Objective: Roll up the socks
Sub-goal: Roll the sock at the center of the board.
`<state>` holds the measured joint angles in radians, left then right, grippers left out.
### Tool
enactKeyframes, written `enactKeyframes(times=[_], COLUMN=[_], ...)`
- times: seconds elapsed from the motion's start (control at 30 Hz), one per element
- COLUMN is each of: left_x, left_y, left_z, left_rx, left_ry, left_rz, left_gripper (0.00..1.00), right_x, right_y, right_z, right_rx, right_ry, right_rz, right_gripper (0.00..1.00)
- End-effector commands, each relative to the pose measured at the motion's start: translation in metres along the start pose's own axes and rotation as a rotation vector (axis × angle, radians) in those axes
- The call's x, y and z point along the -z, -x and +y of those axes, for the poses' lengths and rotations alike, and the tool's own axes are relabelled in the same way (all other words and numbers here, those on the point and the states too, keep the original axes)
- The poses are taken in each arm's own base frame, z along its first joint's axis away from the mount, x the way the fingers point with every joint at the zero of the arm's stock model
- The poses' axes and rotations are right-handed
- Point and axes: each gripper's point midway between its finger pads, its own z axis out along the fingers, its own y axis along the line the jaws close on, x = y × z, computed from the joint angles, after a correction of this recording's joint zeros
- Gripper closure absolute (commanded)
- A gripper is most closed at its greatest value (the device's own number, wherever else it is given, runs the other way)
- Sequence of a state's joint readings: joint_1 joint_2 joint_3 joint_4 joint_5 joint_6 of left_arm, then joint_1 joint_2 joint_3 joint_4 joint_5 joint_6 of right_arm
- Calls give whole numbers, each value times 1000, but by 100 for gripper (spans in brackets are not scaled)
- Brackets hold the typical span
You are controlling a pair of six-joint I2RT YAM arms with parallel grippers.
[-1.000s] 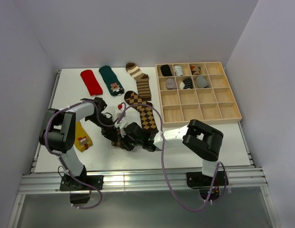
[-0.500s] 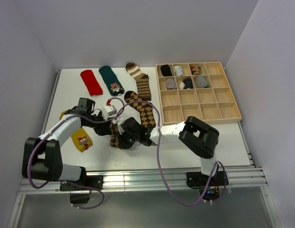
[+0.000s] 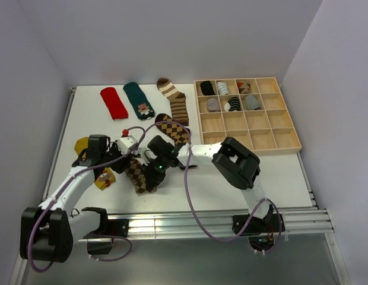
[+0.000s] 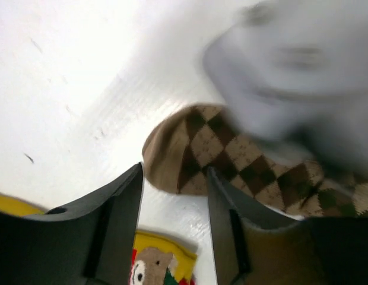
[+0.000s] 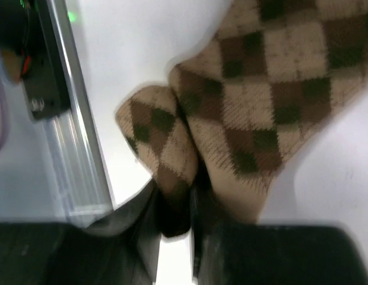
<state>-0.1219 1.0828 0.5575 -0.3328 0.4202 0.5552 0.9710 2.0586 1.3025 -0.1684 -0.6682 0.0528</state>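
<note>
Two brown argyle socks lie on the table, one behind the grippers and one between them. My right gripper (image 3: 148, 176) is shut on a fold of the nearer one; the right wrist view shows the jaws (image 5: 175, 211) pinching the doubled fabric (image 5: 261, 101). My left gripper (image 3: 120, 165) is open and empty just left of the sock's toe (image 4: 196, 148), with its fingers (image 4: 175, 178) over bare table and the mustard yellow sock (image 4: 157, 267). The yellow sock (image 3: 104, 178) lies at the left. The red (image 3: 114, 102), dark teal (image 3: 139, 100) and striped (image 3: 175, 100) socks lie flat at the back.
A wooden compartment box (image 3: 270, 139) stands at the back right, with rolled socks in its top cells. The table's metal rail (image 5: 77, 136) runs close by the right gripper in its wrist view. The arms' cables loop over the table middle.
The right gripper still holds the nearer argyle sock about where it was. The left arm has dropped its elbow toward the front left, its gripper staying beside the sock.
</note>
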Motion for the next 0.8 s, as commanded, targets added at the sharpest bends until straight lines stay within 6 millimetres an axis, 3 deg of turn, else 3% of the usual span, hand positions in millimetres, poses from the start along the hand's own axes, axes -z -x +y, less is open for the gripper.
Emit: enactKeyframes(times=[0.0,0.13,0.37,0.6,0.77], left_x=[8,13,23,5,-9], left_y=[34,37,26,18,25], left_z=[-51,-68,-81,-78,-74], left_rx=[-288,-338,-354,-448,-526], left_ry=[-126,-122,-151,-118,-75], left_rz=[-169,-181,-164,-145,-157], left_gripper=[49,49,48,44,42], right_x=[22,22,20,20,19], right_y=[-31,-21,-23,-25,-22], right_z=[-67,-73,-73,-73,-74], right_rx=[-486,-499,-488,-501,-514], right_ry=[-170,-186,-197,-196,-182], right_rz=[126,132,134,173,208], right_gripper=[93,93,93,93,92])
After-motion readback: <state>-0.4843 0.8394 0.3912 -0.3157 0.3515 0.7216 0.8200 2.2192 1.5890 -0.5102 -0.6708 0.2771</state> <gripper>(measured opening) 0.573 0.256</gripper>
